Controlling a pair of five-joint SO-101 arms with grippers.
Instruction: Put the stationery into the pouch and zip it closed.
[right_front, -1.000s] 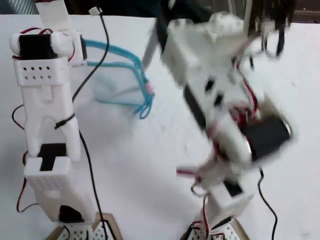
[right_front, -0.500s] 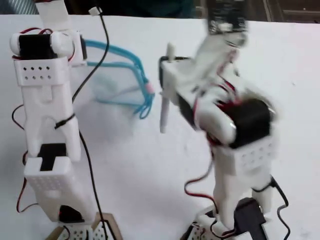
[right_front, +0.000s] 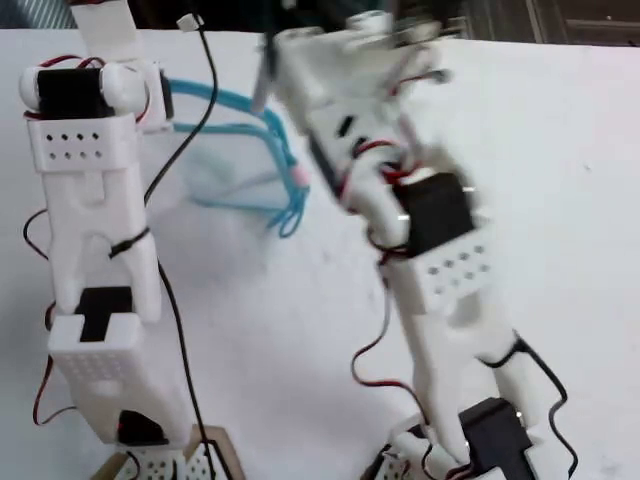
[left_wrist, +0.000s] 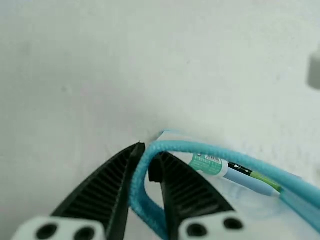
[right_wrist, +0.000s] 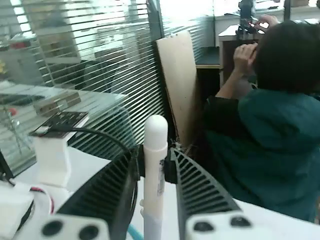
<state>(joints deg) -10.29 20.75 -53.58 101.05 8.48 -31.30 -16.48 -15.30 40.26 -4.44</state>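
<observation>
A: State of the left gripper (left_wrist: 146, 152)?

B: Almost shut, pinching the pouch (right_front: 240, 150) by its rim. Its fingers (left_wrist: 107, 185) are black, ribbed and wedge-shaped. The tips meet on the turquoise edge, which loops up between them and runs off along the pouch.

A: Pouch position and build?

B: It lies flat on the white table (right_front: 560, 150), in the far left part, just right of the left arm (right_front: 90, 200). The body is clear soft plastic and the border is a woven turquoise band. There is a small pink tab (right_front: 298, 176) at the right corner.

A: Contents?

B: Seen through the clear wall from the left wrist, a green-labelled pen (left_wrist: 207, 162), slim with a black section, lies along the rim. Something pale blue sits beside it; I cannot tell what.

A: And the right gripper (right_wrist: 155, 156)?

B: Clamped on a white pen (right_wrist: 156, 132). The barrel is smooth and round with a domed end, and it stands upright between black ribbed fingers that press on both sides.

A: Location?

B: The right arm (right_front: 440, 260) is white printed plastic with a perforated shell and red wires. It is raised and leans toward the far left. Its head hangs above the table near the pouch's far right side and is blurred from above. The white pen is held clear of the table and is not in the pouch.
</observation>
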